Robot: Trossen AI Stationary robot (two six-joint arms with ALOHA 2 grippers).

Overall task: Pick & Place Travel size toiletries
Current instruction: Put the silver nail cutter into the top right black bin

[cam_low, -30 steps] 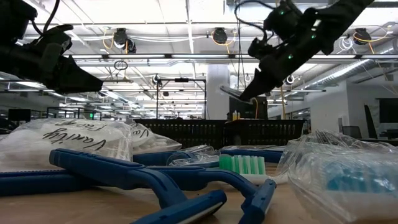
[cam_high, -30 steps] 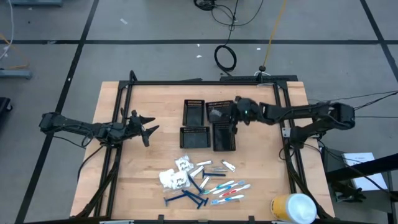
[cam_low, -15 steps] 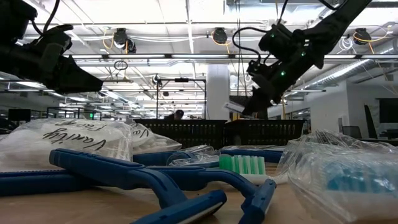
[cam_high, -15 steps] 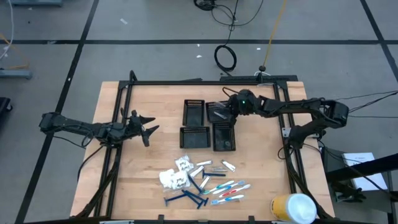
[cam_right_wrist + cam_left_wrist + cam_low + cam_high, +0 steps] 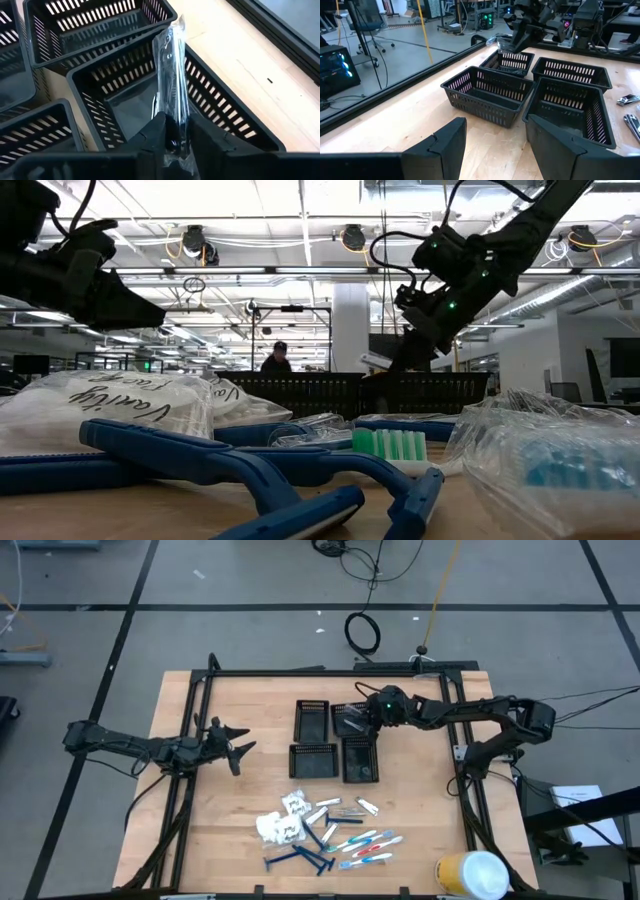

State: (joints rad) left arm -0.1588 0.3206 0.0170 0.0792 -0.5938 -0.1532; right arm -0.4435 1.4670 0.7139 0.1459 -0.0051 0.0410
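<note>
Between my right gripper's (image 5: 364, 717) fingers is a slim clear-wrapped packet (image 5: 171, 75) with a silvery piece inside. It hangs above the far right black mesh tray (image 5: 350, 721). The low view shows the packet (image 5: 375, 360) sticking out below the right gripper (image 5: 388, 356). The other toiletries (image 5: 325, 830), blue razors, toothbrushes and white packets, lie in a heap on the table's near middle. My left gripper (image 5: 236, 748) waits open at the table's left side, and its fingers (image 5: 445, 145) frame the trays. My right gripper pinches the packet's near end (image 5: 175, 122) between its two fingers (image 5: 156, 131). The fingers slant down from the table's right side and lie along the packet. The packet juts forward past the fingertips, lifted clear above the tray's inside.
Four black mesh trays stand close together at the table's far middle: far left (image 5: 312, 718), near left (image 5: 313, 760), near right (image 5: 360, 761). A large yellow-and-white cylinder (image 5: 472, 875) lies at the near right corner. A black frame (image 5: 300, 672) runs along the table's edges.
My right gripper has carried the packet down and toward the table's far edge, still over the far right tray. It has rolled slightly on the way. The packet stays between its fingers.
</note>
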